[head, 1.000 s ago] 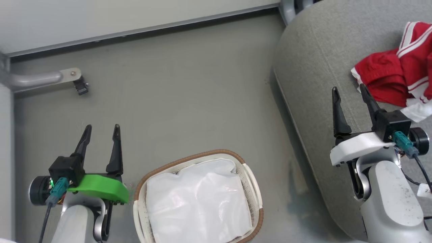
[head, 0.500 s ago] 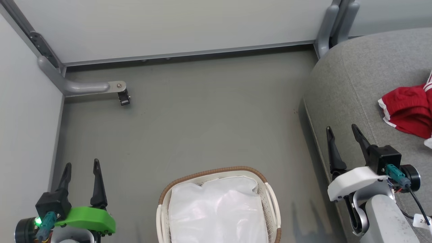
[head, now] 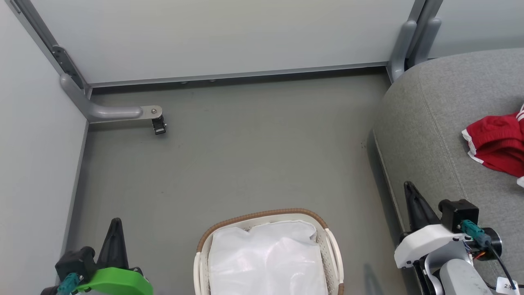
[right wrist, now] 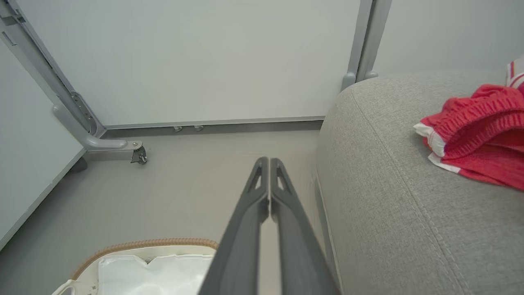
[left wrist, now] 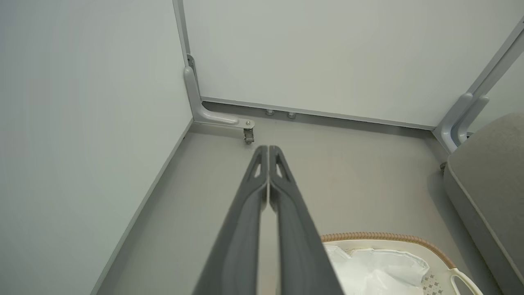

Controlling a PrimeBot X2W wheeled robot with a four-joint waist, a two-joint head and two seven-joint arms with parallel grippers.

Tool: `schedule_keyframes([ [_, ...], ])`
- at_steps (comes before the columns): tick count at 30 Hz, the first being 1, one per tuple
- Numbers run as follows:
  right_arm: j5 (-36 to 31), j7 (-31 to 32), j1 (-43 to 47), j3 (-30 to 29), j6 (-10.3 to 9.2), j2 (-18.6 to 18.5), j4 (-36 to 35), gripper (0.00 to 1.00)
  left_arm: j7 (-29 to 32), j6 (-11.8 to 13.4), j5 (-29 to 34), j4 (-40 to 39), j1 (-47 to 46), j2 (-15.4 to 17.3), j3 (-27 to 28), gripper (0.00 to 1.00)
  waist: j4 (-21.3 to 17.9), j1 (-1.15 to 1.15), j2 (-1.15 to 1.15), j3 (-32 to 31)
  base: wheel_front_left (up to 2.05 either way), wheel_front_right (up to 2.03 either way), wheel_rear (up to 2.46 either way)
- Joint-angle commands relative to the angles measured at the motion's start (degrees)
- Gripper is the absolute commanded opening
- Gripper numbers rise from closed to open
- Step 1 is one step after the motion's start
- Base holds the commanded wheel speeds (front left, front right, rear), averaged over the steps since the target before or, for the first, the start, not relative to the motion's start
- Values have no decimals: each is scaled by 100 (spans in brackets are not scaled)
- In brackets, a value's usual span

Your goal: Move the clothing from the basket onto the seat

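Head view cuts off the clothing (head: 497,143) at its edge; left tool (head: 115,225), right tool (head: 408,189) both closed.

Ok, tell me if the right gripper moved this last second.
Yes: the right gripper has pulled back from the clothing toward the seat edge, and shut.

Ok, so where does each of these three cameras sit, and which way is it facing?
Head view: on the head, looking down at basket and seat; left gripper lower left, right gripper lower right.
Left wrist view: on that wrist, along its shut fingers toward the wall corner.
Right wrist view: on that wrist, along its shut fingers, beside the seat bearing the clothing.
All three share the basket.
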Motion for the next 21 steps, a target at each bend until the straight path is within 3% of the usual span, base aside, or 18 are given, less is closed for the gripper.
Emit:
schedule_keyframes([
  [1, 270, 83, -90, -67, 0, -26, -63, 0, 72, 0, -284, -77, -48, 32, 44, 0, -6, 0, 0, -8, 0, 0, 0],
  [21, 2393, 566, 80, -147, -1, -41, -346, 0, 581, -3, -2274, -294, -130, 19, 82, 0, -64, 0, 0, -100, 0, 0, 0],
])
